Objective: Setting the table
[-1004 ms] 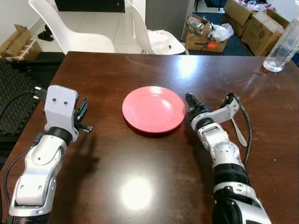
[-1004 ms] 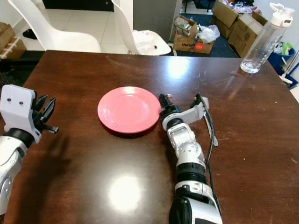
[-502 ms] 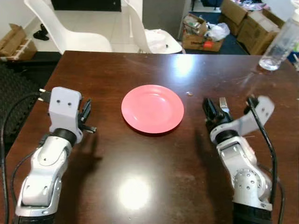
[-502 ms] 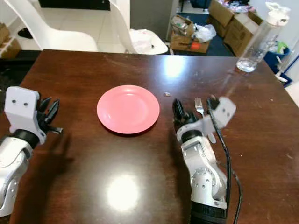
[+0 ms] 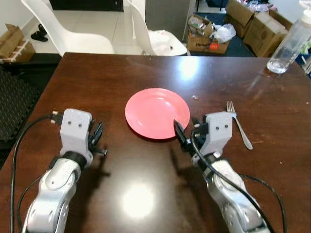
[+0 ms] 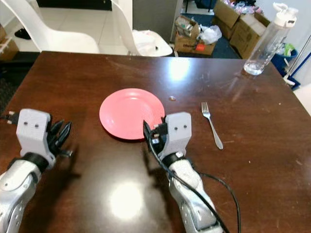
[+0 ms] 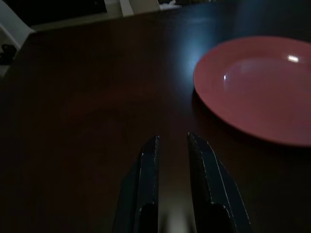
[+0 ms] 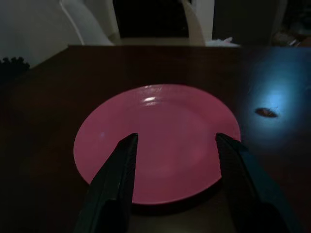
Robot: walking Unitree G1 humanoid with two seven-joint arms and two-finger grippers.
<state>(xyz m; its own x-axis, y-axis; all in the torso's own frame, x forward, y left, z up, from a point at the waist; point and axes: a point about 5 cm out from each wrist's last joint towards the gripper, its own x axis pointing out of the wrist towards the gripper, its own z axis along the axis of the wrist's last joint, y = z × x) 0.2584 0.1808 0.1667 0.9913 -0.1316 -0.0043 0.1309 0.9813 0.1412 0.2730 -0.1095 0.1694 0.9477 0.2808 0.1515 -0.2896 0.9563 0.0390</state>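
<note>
The pink plate [image 5: 157, 112] lies flat near the middle of the dark tabletop [image 5: 121, 194], with bare wood all round it and broad open room toward the near edge. A fork [image 5: 238, 124] rests on the tabletop to the plate's right, well apart from it, tines pointing to the far side. A clear water bottle [image 5: 291, 44] stands at the far right corner, far from the plate. Two white chairs [image 5: 87, 29] stand beyond the far edge, and cardboard boxes [image 5: 260, 22] sit on the floor past them.

The right claw [image 8: 176, 167] hovers at the plate's near right rim, fingers [image 8: 116, 179] spread wide and aimed across the plate. The left claw [image 7: 173, 160] sits to the plate's left, apart from it, fingers nearly together with a narrow gap, nothing between them.

Half a second ago the right claw was by the fork, right of the plate; it has since swung in to the plate's rim, leaving the fork lying alone.
</note>
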